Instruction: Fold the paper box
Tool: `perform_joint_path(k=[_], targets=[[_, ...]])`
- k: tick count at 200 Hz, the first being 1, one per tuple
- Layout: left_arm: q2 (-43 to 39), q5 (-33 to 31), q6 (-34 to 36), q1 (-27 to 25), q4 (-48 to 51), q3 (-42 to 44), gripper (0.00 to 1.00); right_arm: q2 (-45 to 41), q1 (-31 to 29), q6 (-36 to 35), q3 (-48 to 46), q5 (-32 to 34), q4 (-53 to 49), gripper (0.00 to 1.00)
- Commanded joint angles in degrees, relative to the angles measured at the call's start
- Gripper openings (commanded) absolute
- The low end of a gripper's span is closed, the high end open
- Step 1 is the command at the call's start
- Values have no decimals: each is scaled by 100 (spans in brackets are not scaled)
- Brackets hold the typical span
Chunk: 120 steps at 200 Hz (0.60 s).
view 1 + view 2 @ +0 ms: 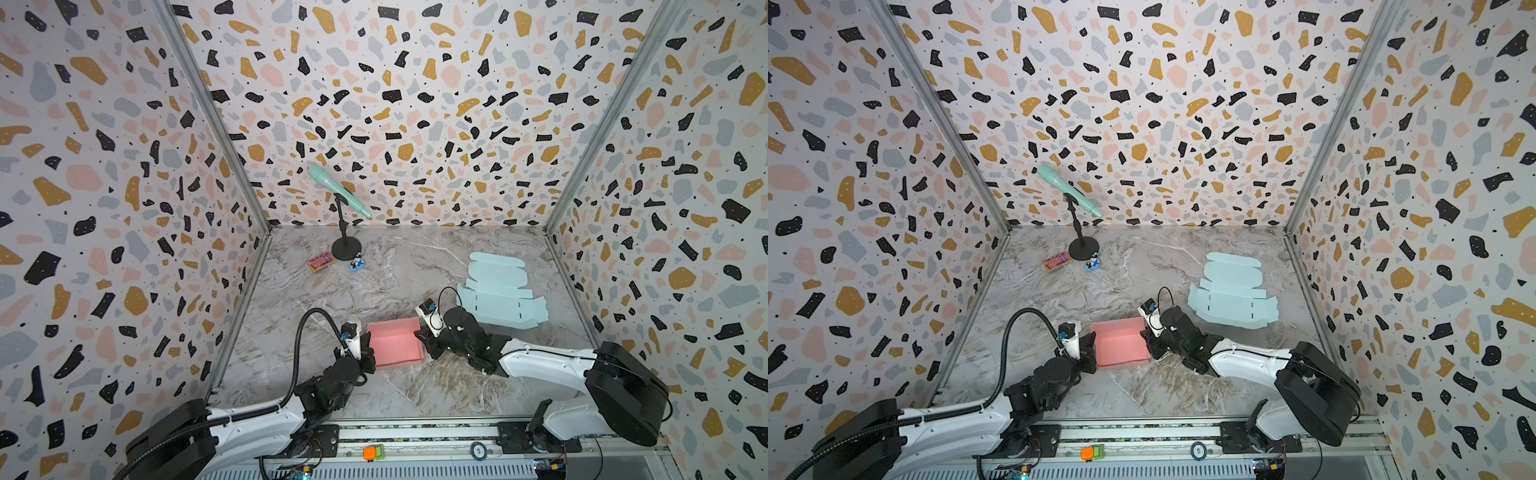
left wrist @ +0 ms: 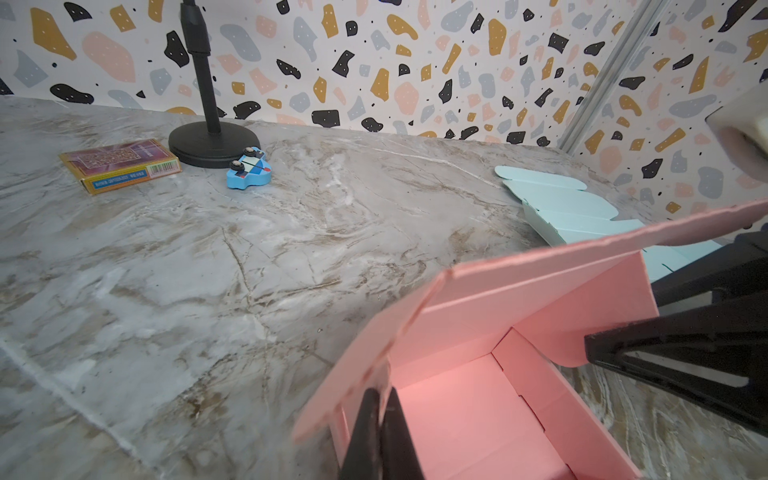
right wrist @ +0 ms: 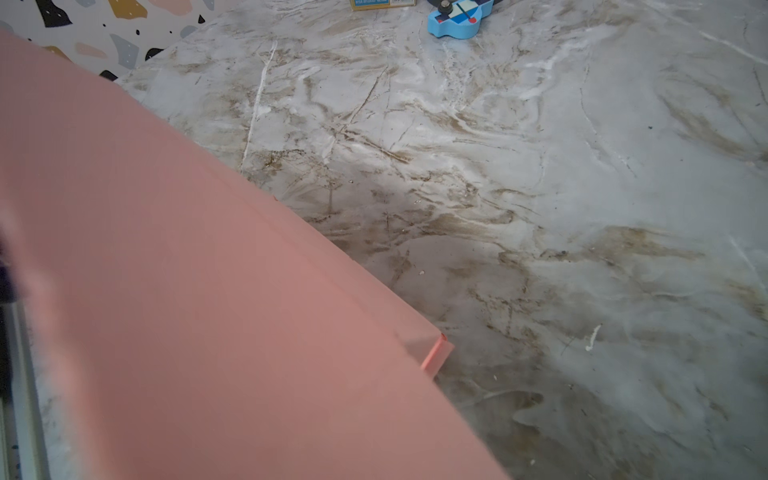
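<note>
Pink paper box (image 1: 395,345), left wall at closed left pincer (image 2: 380,395)

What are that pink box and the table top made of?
The pink box looks like thin card with a matte finish: it shows sharp creases and thin cut edges. The table top looks like marble, grey with brown veins and a soft sheen, though it could equally be a printed marble-look sheet.
</note>
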<state>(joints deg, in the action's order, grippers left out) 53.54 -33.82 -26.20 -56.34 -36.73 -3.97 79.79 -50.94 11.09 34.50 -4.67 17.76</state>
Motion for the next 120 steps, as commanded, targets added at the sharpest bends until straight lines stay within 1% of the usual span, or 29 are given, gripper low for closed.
perform_joint_path(k=[1,85,120], targets=[[24,11,-63,-69,-156,169,0,-196,-92,25,-88,-53,124,21],[166,-2,-67,-201,-291,273,0,-277,-163,-2,-286,32,260,22],[204,-22,-207,-276,39,75,0,-314,-204,-6,-312,94,263,21]])
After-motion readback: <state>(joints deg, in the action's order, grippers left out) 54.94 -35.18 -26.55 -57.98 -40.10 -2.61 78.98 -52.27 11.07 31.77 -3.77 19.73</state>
